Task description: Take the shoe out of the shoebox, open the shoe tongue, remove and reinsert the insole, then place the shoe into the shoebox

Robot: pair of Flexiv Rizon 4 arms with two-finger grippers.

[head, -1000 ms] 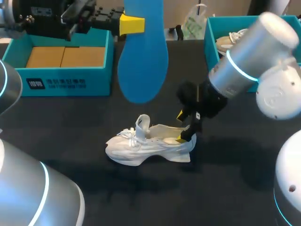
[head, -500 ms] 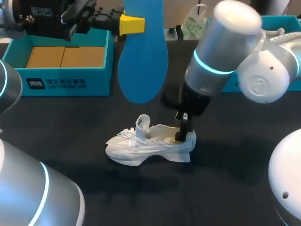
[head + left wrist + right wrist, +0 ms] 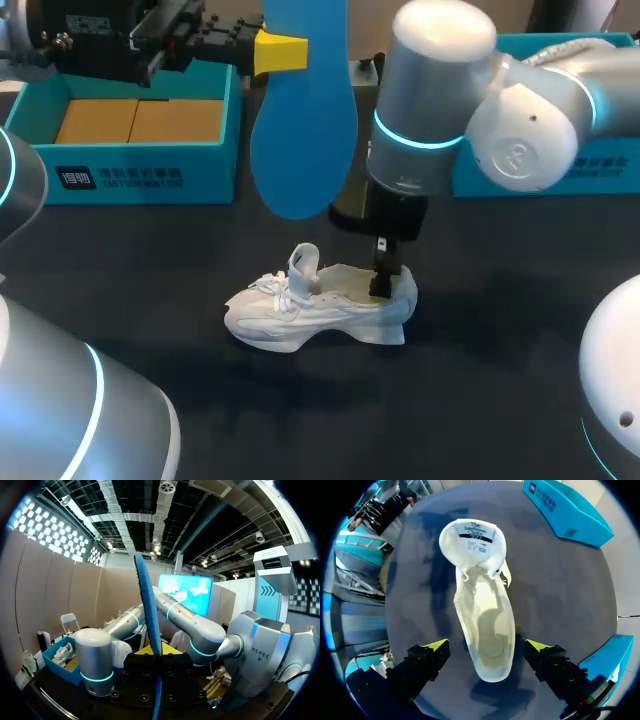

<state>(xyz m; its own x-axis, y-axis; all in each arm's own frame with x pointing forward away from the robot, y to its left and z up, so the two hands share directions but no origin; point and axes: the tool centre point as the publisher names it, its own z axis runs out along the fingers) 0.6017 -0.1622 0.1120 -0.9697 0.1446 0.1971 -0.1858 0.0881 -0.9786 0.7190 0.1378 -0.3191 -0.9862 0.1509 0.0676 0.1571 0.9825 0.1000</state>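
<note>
two shoes are counted: one white shoe on the table and a second shoe inside a box. there is one blue insole. the teal shoeboxes number two, a left shoebox and a right shoebox. two arms carry two grippers, the left gripper and the right gripper.

right gripper straddles heel; shoe opening clear.

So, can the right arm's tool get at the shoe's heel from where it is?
Probably yes. The right tool is open over the shoe, a finger on each side of the heel, with nothing in between. The insole hangs clear of it.
</note>
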